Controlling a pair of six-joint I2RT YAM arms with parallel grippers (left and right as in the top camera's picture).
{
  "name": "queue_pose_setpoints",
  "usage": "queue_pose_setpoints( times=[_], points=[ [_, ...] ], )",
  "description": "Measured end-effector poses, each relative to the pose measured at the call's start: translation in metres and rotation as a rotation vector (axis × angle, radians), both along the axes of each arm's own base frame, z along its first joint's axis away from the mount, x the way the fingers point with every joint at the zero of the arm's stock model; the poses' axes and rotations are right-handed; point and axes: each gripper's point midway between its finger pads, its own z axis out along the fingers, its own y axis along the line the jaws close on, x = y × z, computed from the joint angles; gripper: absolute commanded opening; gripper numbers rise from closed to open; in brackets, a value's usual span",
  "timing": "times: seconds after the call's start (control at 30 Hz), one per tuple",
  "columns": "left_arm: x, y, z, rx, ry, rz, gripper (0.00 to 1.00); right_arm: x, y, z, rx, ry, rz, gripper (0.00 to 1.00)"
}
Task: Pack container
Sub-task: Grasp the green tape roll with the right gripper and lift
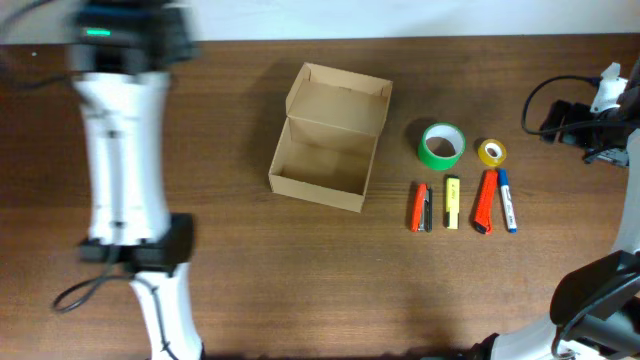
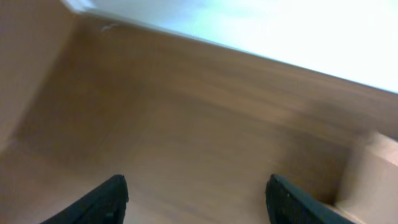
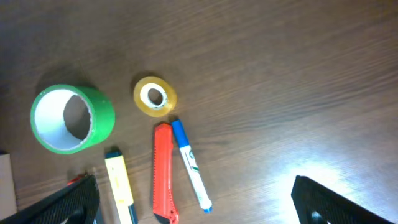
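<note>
The container (image 1: 322, 160) stands lid-open on the table (image 1: 300, 290), both grippers spread apart.
Open wood lies left of the container; green tape (image 1: 441, 146) and markers (image 1: 450, 202) sit just right of it. The left gripper (image 2: 199, 202) view is blurred; the right gripper (image 3: 194, 199) fingers are cropped at the frame bottom.

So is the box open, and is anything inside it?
Open and empty: the box has its lid flap folded back, and the overhead view shows only bare cardboard floor inside.

container (image 1: 325, 150) — tan cardboard box | lid open, upright | empty | table centre
</note>
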Motion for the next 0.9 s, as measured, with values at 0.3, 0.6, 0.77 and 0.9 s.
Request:
queue_pose_setpoints(
  times=[0.3,0.6,0.77,0.9],
  points=[
    [-0.052,0.221,-0.101,-0.074,0.213,0.255,1.00,0.015,0.106,0.069,-0.141,-0.048,0.208,0.99],
    [-0.064,0.222,-0.144,-0.117,0.319,0.236,1.00,0.053,0.128,-0.066,0.001,0.250,0.178,0.92],
    [-0.064,0.222,-0.144,-0.117,0.318,0.236,1.00,0.074,0.130,-0.093,0.021,0.236,0.165,0.85],
    [-0.064,0.222,-0.144,-0.117,0.318,0.236,1.00,0.077,0.130,-0.096,0.022,0.227,0.160,0.85]
  ],
)
